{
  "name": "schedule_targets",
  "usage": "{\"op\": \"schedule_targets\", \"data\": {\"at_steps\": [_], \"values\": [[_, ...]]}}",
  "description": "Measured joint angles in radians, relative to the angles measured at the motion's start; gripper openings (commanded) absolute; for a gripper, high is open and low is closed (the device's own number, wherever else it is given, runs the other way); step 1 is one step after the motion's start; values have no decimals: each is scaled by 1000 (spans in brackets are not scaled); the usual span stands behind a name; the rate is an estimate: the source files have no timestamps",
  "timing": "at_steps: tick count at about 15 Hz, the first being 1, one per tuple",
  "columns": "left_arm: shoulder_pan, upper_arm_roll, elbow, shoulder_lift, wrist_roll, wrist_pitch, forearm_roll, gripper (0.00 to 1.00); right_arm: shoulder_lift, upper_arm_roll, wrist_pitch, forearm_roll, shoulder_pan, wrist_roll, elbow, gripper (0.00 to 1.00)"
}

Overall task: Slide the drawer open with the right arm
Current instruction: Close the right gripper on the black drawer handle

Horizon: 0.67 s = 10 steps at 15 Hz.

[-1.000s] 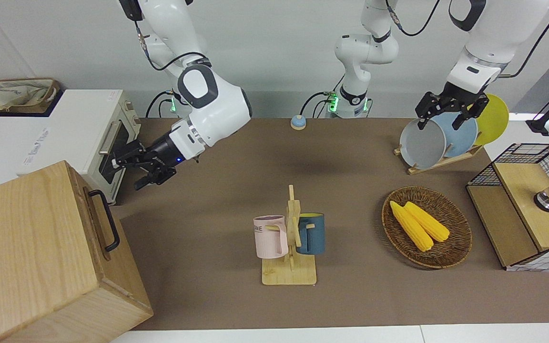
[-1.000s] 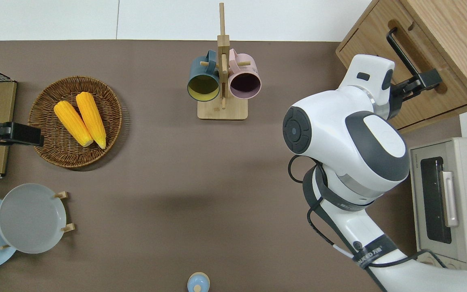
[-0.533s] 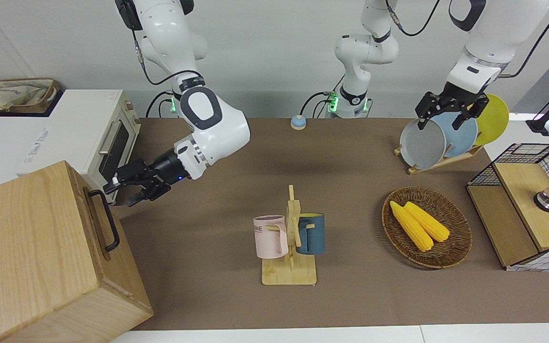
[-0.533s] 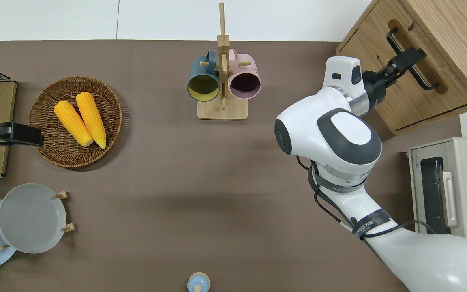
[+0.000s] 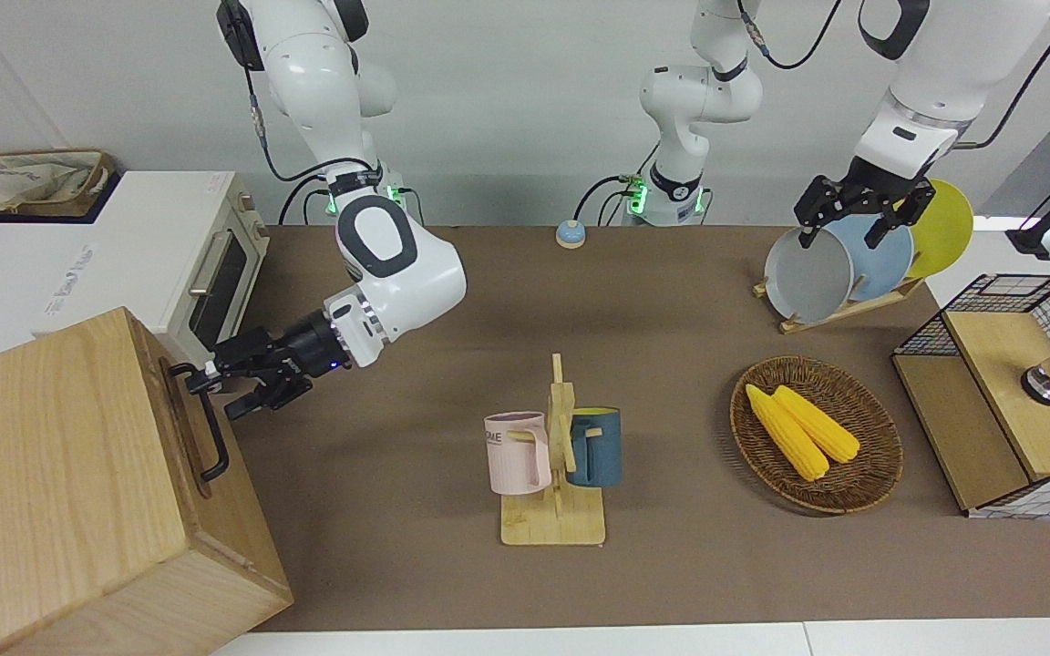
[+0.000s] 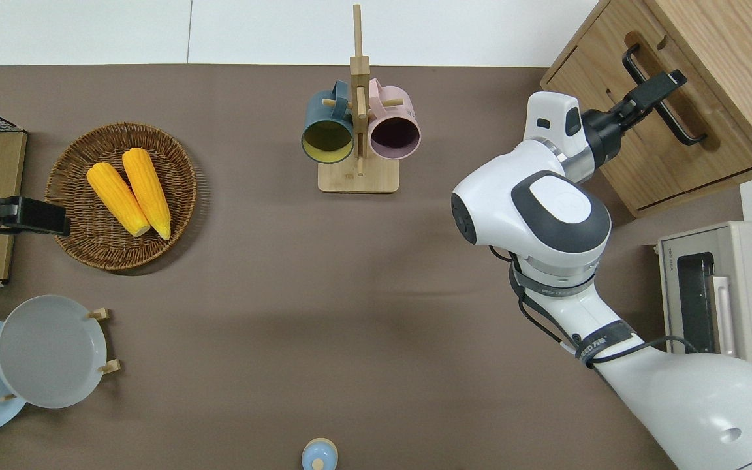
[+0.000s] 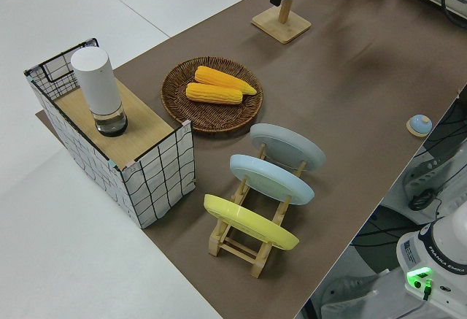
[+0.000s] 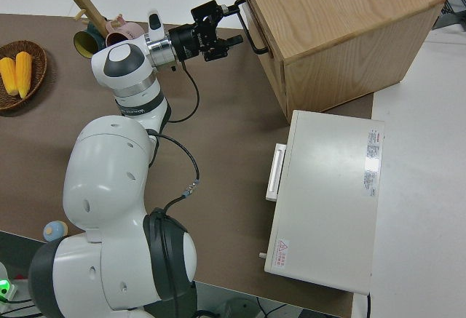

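Observation:
The drawer (image 6: 670, 156) sits shut in the top of the pale wooden cabinet (image 5: 60, 474) at the right arm's end of the table. Its black bar handle (image 5: 211, 428) also shows in the overhead view (image 6: 683, 124) and the right side view (image 8: 255, 30). My right gripper (image 5: 220, 390) is open, its fingers spread at the handle's end nearer to the robots. It also shows in the overhead view (image 6: 660, 88) and the right side view (image 8: 227, 25). I cannot tell whether it touches the bar. The left arm is parked.
A white toaster oven (image 5: 169, 255) stands beside the cabinet, nearer to the robots. A mug rack (image 5: 552, 456) with two mugs is mid-table. A basket (image 5: 880, 456) of corn, a plate rack (image 5: 839, 264) and a wire-mesh rack (image 5: 999, 383) are toward the left arm's end.
My right gripper has moved from in front of the toaster oven, away from the robots, up to the drawer handle. The drawer has not moved. The left arm has not moved.

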Motion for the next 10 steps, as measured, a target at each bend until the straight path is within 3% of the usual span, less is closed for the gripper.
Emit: {"op": "schedule_targets", "data": {"at_steps": [10], "values": [[0,0,0,0,0,0,0,998,35,-15,1,-73,0,74,0,960]]}}
